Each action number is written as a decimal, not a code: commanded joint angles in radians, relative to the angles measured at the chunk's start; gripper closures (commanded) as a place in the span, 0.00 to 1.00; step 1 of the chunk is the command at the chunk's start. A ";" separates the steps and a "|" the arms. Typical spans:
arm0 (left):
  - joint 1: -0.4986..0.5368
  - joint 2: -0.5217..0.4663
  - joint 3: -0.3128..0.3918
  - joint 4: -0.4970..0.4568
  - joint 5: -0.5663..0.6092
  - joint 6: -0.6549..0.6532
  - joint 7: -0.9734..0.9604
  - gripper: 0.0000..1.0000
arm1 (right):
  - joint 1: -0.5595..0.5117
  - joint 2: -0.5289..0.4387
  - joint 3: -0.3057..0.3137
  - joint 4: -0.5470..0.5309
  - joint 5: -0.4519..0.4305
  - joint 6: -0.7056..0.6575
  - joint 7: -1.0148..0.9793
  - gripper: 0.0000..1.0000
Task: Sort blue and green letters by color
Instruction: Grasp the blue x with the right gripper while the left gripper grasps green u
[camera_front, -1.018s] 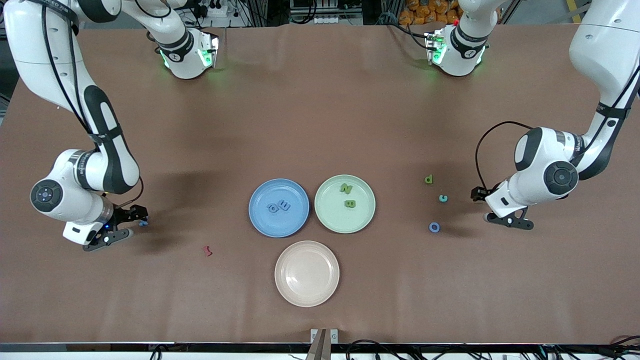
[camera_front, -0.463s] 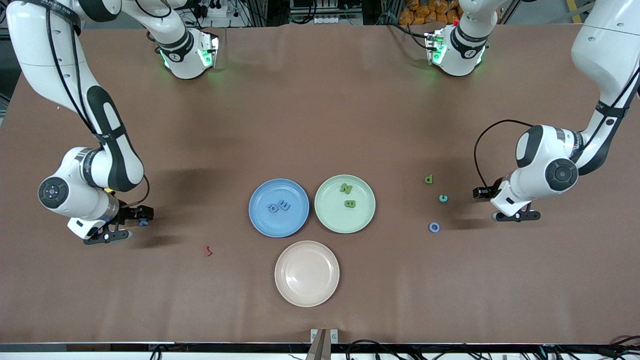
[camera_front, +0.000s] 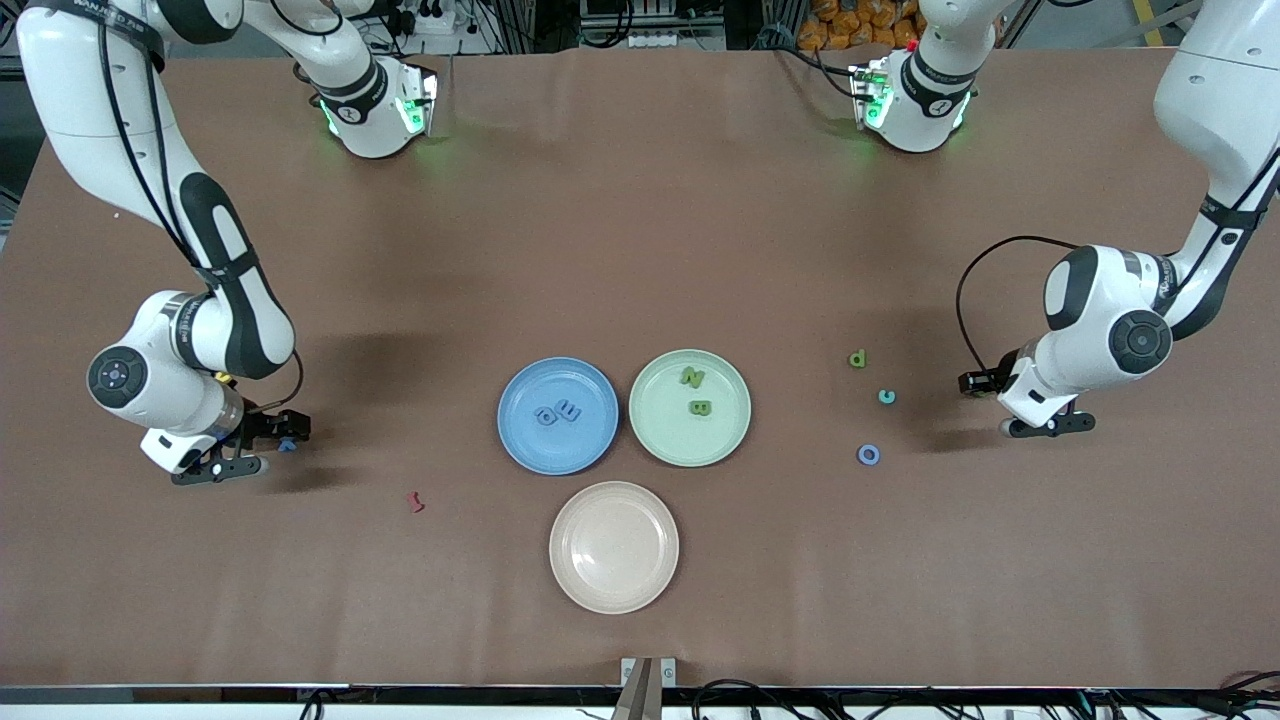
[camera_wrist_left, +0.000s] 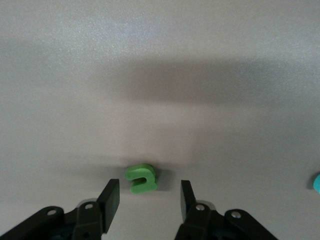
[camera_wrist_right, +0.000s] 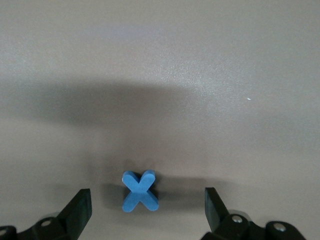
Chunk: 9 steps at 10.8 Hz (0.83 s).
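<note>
Nearest the front camera sits the pink plate (camera_front: 613, 547). At its ten o'clock in the front view, a dark red letter (camera_front: 415, 501) lies on the brown table (camera_front: 640, 220).

Toward the left arm's end, at the pink plate's two o'clock, we see a blue ring letter (camera_front: 869, 455) lying flat.

The right gripper (camera_front: 250, 447) hangs low over the table at the red letter's ten o'clock. Its fingers are spread wide, touching nothing. In the right wrist view the gripper (camera_wrist_right: 146, 197) straddles a blue X (camera_wrist_right: 140, 191), which lies on the table between the two fingers. From the front the X (camera_front: 287, 445) peeks out beside the gripper.

At the pink plate's eleven o'clock is the blue plate (camera_front: 520, 440), holding two blue letters (camera_front: 557, 412) side by side. Just right of it, at the pink plate's one o'clock, is the green plate (camera_front: 660, 440) with two green letters (camera_front: 696, 392).

The left gripper (camera_front: 1012, 405) hovers low at the ring's two o'clock, fingers parted and holding nothing. In the left wrist view the gripper (camera_wrist_left: 149, 192) has a small green letter (camera_wrist_left: 141, 178) just ahead of the gap between its fingers.

A teal letter (camera_front: 886, 397) lies at the ring's twelve o'clock, and a green d (camera_front: 857, 358) at the teal letter's eleven o'clock.
</note>
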 joint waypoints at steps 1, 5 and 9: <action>0.011 -0.007 -0.011 -0.018 0.031 0.012 -0.038 0.43 | 0.000 -0.011 0.005 -0.020 0.014 0.015 0.003 0.00; 0.013 0.005 -0.011 -0.011 0.054 0.015 -0.038 0.43 | -0.002 -0.003 0.005 -0.020 0.014 0.016 0.003 0.07; 0.017 0.011 -0.009 -0.011 0.075 0.015 -0.038 0.51 | -0.002 -0.001 0.007 -0.020 0.014 0.024 -0.003 1.00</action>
